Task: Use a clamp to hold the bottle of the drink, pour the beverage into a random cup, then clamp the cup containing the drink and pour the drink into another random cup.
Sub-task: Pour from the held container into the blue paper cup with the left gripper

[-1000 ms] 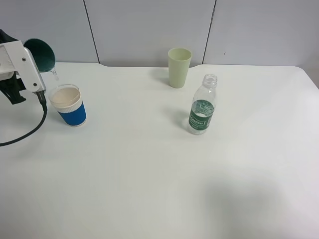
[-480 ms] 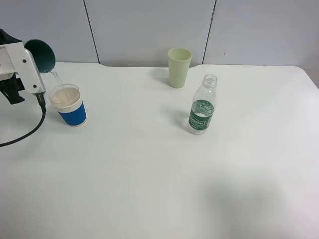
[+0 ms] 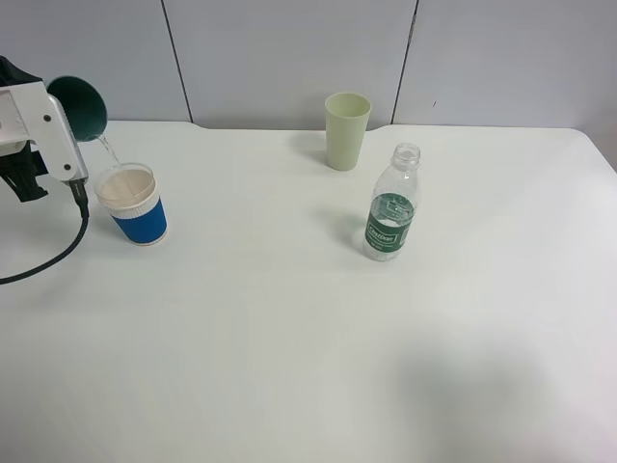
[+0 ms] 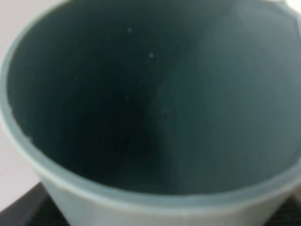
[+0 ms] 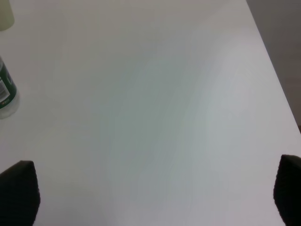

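Note:
At the table's far left, my left gripper (image 3: 69,121) is shut on the teal cup (image 3: 79,104), which is tipped over with its mouth facing the blue-banded cup (image 3: 135,205). A thin stream of clear beverage (image 3: 108,151) falls from its rim into that cup's cream inside. The teal cup's dark green inside (image 4: 150,103) fills the left wrist view. The bottle (image 3: 390,207) stands upright and uncapped at centre right, with a little liquid left in it; its edge (image 5: 5,92) shows in the right wrist view. My right gripper (image 5: 153,193) is open over bare table, away from the bottle.
A pale yellow-green cup (image 3: 347,130) stands upright at the back, behind the bottle. A black cable (image 3: 58,256) hangs from the left arm onto the table (image 3: 289,338). The table's right edge (image 5: 273,70) runs close to the right gripper.
The teal cup has tipped slightly further. The falling liquid has grown from a short dribble into a stream reaching the blue-banded cup. Bottle and pale cup have not moved.

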Robot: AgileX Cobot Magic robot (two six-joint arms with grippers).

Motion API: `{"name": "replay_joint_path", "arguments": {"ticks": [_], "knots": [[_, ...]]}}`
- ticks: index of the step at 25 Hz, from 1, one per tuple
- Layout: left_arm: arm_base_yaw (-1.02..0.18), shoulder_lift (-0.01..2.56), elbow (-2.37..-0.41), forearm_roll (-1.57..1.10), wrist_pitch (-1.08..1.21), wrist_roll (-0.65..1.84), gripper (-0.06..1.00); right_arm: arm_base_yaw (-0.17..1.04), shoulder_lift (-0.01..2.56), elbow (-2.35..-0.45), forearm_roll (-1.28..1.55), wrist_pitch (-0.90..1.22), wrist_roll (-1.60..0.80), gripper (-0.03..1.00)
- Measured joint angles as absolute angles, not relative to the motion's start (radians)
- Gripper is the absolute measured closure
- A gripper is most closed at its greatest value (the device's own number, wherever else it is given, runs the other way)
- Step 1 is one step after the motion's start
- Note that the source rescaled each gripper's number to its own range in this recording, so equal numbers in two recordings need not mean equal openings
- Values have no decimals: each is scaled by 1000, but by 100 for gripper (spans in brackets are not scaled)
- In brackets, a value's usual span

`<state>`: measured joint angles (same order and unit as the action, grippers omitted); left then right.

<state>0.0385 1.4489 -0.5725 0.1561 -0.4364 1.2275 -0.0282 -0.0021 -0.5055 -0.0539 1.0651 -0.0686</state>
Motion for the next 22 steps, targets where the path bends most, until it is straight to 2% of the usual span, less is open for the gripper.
{"name": "replay_joint_path", "arguments": {"ticks": [22], "knots": [[38,1449,-572,145,-436,1275,93,-28,-2,-505,-54,1065,-69,-3]]}}
